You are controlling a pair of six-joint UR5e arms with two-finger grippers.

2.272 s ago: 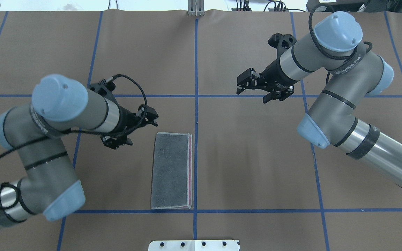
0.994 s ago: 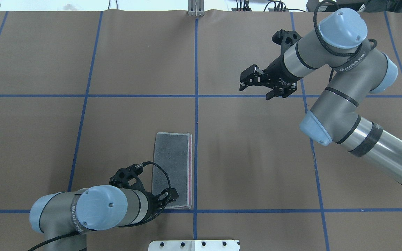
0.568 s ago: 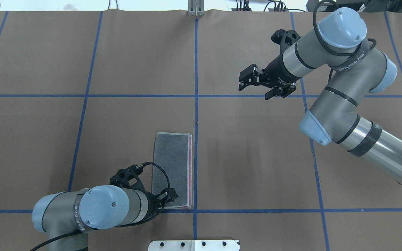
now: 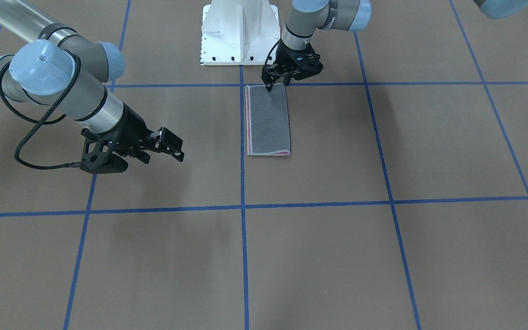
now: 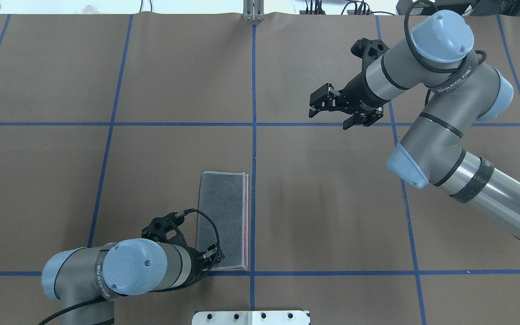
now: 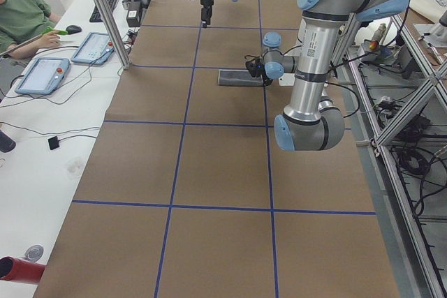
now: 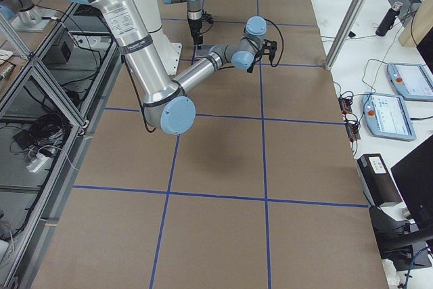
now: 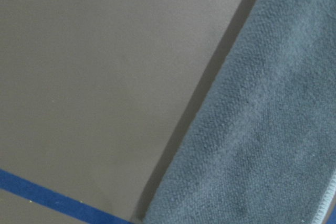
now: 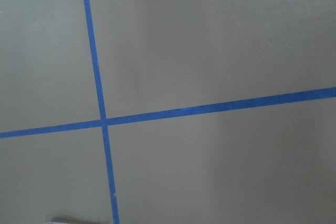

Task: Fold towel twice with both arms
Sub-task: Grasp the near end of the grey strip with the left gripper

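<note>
Black and low, our left hand (image 4: pixel 277 85) hangs with its two fingers apart, tips pointing down at the towel (image 4: pixel 267 123). We cannot tell if the tips touch the cloth. They hold nothing. The hand is at the short end of the towel nearest the robot, by the corner on the folded side.

The towel lies flat on the brown surface (image 4: pixel 337 256), just beside a blue tape line (image 4: pixel 242 183). It is a long thin shape, grey on top, with a bit of pink peeking out along one long edge. So we think the first fold is done and the second fold is left to do.

Our right hand (image 4: pixel 165 159) is well apart from the towel, up over the surface. Its fingers are spread wide with nothing in them. We think it has to come to the towel too.
</note>
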